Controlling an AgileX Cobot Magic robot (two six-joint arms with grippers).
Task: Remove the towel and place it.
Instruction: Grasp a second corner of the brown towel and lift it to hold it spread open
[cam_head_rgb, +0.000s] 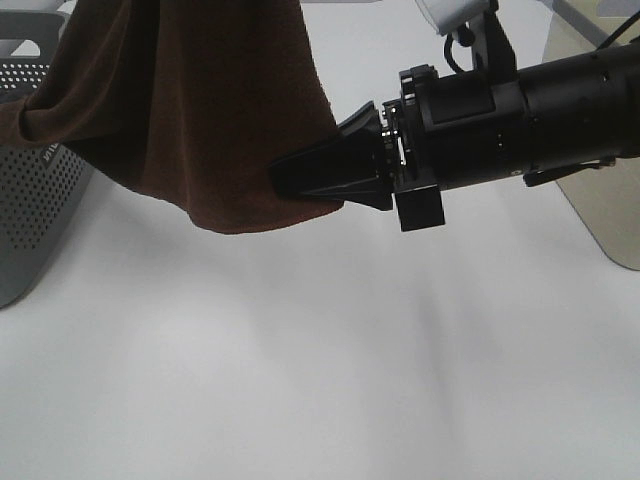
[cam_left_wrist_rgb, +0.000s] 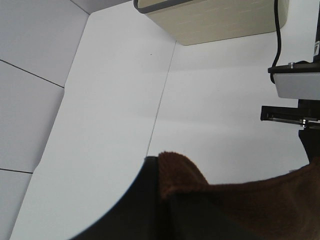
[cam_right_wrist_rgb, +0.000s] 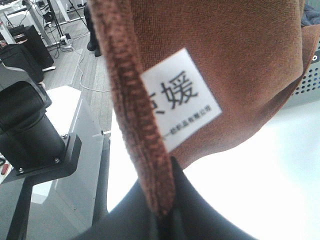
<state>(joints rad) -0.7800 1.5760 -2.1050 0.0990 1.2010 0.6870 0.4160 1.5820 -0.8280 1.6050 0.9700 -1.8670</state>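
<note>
The towel (cam_head_rgb: 190, 110), dark reddish-brown plush, hangs from the top left of the exterior high view down over the white table. My right gripper (cam_head_rgb: 285, 182) reaches in from the right, and its black fingers are clamped on the towel's lower right edge. In the right wrist view the hemmed edge of the towel (cam_right_wrist_rgb: 135, 110) runs down between the shut fingers of the right gripper (cam_right_wrist_rgb: 162, 212), beside a white printed tag (cam_right_wrist_rgb: 182, 97). The left gripper (cam_left_wrist_rgb: 165, 200) is shut on a corner of the towel (cam_left_wrist_rgb: 185, 172). It is out of the exterior high view.
A grey perforated basket (cam_head_rgb: 40, 200) stands at the left, partly under the hanging cloth. A beige box (cam_left_wrist_rgb: 215, 20) sits at the table's right edge. The white table (cam_head_rgb: 300, 380) lies below.
</note>
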